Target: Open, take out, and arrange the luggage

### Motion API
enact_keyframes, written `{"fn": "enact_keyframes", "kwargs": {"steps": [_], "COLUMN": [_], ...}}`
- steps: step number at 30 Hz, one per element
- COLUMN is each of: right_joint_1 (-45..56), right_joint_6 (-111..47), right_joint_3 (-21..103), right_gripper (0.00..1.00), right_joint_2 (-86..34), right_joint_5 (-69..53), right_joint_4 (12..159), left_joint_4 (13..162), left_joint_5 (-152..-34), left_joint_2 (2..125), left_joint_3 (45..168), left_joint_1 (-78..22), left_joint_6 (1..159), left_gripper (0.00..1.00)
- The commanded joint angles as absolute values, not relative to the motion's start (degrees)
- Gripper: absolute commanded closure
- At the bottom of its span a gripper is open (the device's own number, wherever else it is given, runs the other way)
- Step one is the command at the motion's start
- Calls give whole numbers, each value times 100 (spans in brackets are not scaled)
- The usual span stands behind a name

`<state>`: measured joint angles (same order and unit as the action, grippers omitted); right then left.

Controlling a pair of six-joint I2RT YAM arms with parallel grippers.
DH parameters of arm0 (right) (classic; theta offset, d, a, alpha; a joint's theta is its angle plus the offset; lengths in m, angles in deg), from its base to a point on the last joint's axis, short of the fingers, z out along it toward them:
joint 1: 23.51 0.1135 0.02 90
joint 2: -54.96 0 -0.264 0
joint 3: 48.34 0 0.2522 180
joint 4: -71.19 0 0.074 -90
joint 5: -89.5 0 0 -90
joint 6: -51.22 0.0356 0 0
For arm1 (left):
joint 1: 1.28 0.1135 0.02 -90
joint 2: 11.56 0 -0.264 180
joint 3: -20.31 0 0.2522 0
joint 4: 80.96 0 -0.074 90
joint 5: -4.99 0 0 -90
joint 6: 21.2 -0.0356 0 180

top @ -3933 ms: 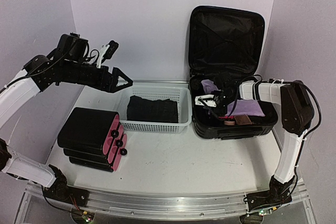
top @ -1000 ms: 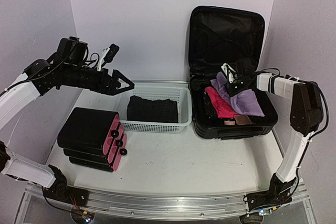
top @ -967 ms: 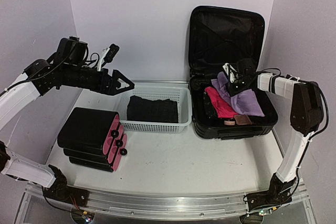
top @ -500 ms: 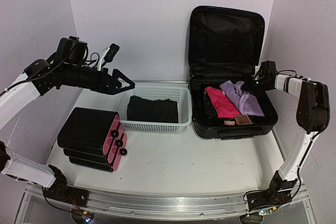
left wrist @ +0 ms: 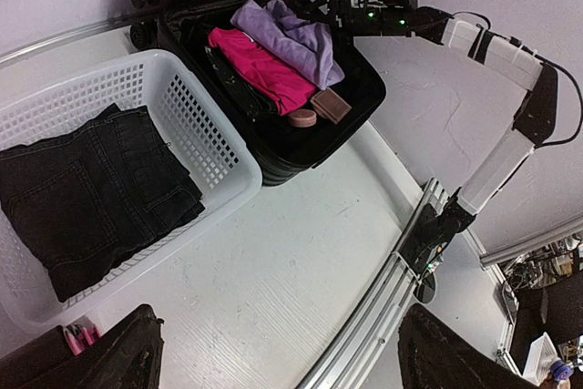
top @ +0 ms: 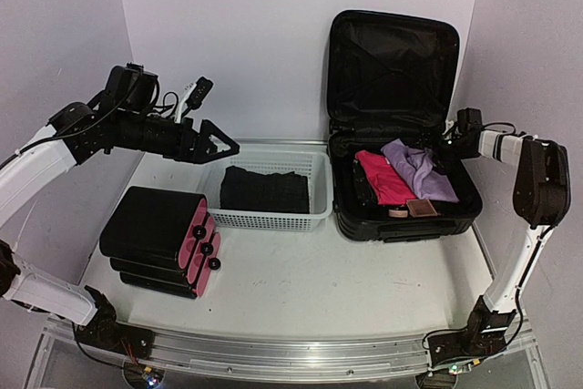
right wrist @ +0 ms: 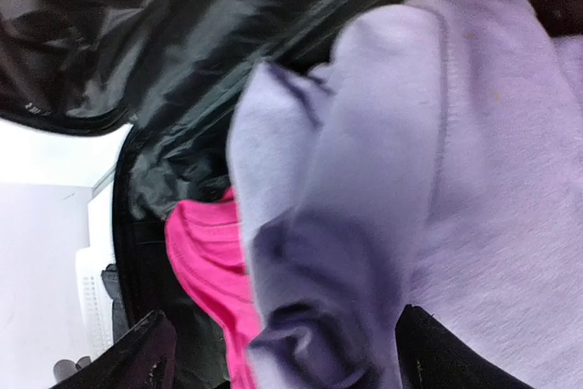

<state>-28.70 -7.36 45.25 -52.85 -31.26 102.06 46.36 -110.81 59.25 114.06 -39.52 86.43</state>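
Nearest, on the left of the white table (top: 319, 289), stands a stack of smooth black cases (top: 155, 234) with pink sides and black knobs. Beyond it, at centre, is a white perforated basket (top: 314, 211) containing folded black jeans (top: 266, 189).

Just right of the basket, the luggage (top: 401, 228) lies open on the far right of the table, its base flat and its lid upright against the back wall. At the near rim of the base are a brown block (top: 421, 208) and a round tan piece (top: 398, 212). Behind them lie a pink garment (top: 381, 178) on the left and a lavender garment (top: 421, 170) on the right.

The right gripper (top: 451, 138) sits at the far right rim of the base, just beside the lavender garment. Its wrist view shows both fingers set wide apart with nothing between them, the garment lying beyond the tips.

The left gripper (top: 226, 143) hangs in the air over the basket's far left corner, well apart from the luggage, jaws spread and empty.
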Motion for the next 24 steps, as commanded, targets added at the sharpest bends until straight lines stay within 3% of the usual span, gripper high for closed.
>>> {"fn": "enact_keyframes", "kwargs": {"steps": [1, 13, 24], "right_joint_1": [-2940, -2602, -2016], "right_joint_6": [-934, -1624, -2388], "right_joint_3": [5142, 5391, 5662], "right_gripper": [13, 10, 6], "right_joint_2": [-5576, -5580, -5618], "right_joint_5": [-2826, -2221, -875], "right_joint_4": [10815, 11555, 11866], "left_joint_4": [4929, 5030, 5102], "left_joint_5": [-11252, -11397, -11440], "left_joint_2": [5937, 6121, 6064], "left_joint_3": [11597, 11660, 11581], "left_joint_1": [-3925, -3925, -3925], "left_joint_6": [8699, 8751, 8814], "left_gripper": [11, 11, 11]}}
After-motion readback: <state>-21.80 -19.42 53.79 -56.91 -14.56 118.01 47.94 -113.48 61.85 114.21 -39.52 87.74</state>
